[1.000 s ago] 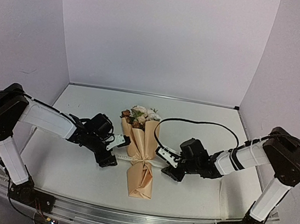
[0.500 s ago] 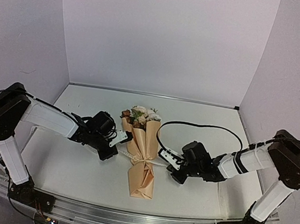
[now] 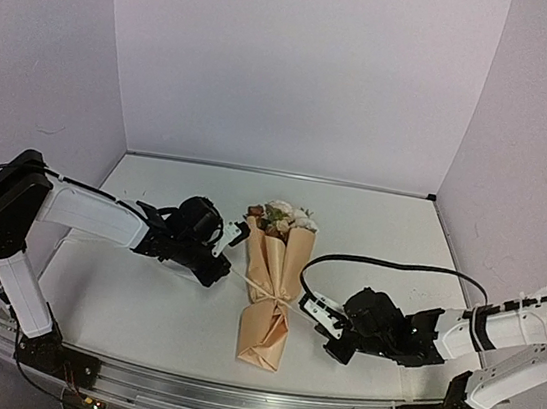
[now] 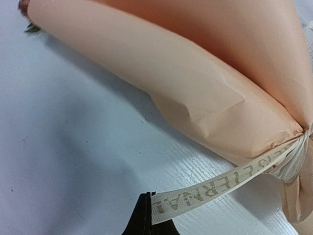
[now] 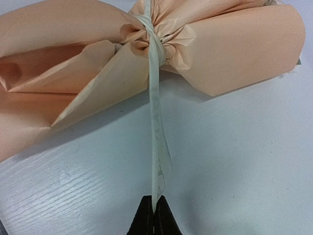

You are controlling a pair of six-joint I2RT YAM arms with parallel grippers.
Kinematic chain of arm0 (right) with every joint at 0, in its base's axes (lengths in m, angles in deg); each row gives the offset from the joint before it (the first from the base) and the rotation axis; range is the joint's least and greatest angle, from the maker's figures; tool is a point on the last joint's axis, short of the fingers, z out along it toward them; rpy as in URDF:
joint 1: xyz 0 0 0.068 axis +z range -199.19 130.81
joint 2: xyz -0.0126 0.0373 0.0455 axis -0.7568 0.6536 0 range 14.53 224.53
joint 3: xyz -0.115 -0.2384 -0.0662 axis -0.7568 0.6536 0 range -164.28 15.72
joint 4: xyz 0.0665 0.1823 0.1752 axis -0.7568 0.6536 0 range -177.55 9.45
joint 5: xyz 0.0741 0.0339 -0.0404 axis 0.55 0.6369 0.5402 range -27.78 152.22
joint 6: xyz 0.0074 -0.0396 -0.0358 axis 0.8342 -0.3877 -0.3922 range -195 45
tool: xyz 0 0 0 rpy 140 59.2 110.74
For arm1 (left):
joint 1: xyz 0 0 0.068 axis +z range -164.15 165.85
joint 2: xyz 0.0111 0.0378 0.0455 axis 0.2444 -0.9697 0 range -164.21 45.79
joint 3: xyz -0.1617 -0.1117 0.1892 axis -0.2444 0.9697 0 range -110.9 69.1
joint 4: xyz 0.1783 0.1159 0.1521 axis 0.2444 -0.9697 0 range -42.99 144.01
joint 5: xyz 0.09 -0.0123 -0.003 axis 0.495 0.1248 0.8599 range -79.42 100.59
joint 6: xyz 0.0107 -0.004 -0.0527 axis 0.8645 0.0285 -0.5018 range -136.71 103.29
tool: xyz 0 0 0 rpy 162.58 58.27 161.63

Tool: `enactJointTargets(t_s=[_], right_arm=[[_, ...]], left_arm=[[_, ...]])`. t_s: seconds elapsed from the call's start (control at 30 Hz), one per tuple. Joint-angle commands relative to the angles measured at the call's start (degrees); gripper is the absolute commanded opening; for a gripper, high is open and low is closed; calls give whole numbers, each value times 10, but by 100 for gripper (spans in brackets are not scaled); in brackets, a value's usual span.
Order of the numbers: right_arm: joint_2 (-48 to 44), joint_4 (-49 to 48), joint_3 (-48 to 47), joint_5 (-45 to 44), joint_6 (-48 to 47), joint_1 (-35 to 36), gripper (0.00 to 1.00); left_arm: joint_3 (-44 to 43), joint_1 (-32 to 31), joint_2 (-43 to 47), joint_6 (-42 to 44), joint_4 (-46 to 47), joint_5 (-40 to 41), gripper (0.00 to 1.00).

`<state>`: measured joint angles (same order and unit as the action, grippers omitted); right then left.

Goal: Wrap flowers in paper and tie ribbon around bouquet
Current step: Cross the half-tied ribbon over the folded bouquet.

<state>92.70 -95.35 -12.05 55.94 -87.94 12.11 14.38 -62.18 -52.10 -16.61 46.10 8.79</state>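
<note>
The bouquet (image 3: 271, 285), a cone of peach-tan paper (image 3: 284, 261), lies mid-table with the flowers (image 3: 280, 216) at its far end. A creamy lettered ribbon (image 4: 230, 183) is knotted round its narrow waist (image 5: 148, 40). My left gripper (image 3: 236, 238) sits left of the bouquet, shut on one ribbon end (image 4: 149, 196), which runs taut to the knot. Right of the bouquet and nearer, my right gripper (image 3: 316, 311) is shut on the other ribbon end (image 5: 154, 199); that strand (image 5: 156, 122) stretches straight to the knot.
A white table (image 3: 140, 298) is boxed in by pale walls at the back and sides. An aluminium rail (image 3: 247, 403) runs along the near edge. The right arm's black cable (image 3: 387, 264) loops over the table behind the right gripper.
Both grippers have shut on the ribbon ends and drawn them taut. The bouquet slid right and swung. The right arm pulled back to the right and nearer; the left followed rightward.
</note>
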Motion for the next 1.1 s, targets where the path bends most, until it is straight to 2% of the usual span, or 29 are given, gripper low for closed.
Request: enactJointTargets(t_s=[0.0, 0.13, 0.23, 0.33, 0.47, 0.6, 0.87, 1.07], right_arm=[[-12, 95, 31, -79, 48, 19, 0], [7, 114, 23, -122, 54, 19, 0], [31, 119, 8, -129, 52, 16, 0], [42, 122, -11, -120, 63, 16, 0], [63, 125, -48, -117, 62, 16, 0], [83, 123, -71, -112, 67, 11, 0], [63, 120, -95, -94, 79, -6, 32], [7, 120, -78, -105, 125, -42, 58]], left_arm=[[-4, 22, 14, -122, -50, 80, 0], [15, 39, 19, -185, -75, 92, 0], [27, 49, 26, -199, -68, 62, 0], [33, 42, 39, -177, -46, 14, 1], [49, 14, 70, -127, 5, -45, 8], [63, 2, 94, -93, 61, -120, 6], [11, -21, 70, -67, 99, -213, 7], [-56, -50, 24, -53, 116, -241, 10]])
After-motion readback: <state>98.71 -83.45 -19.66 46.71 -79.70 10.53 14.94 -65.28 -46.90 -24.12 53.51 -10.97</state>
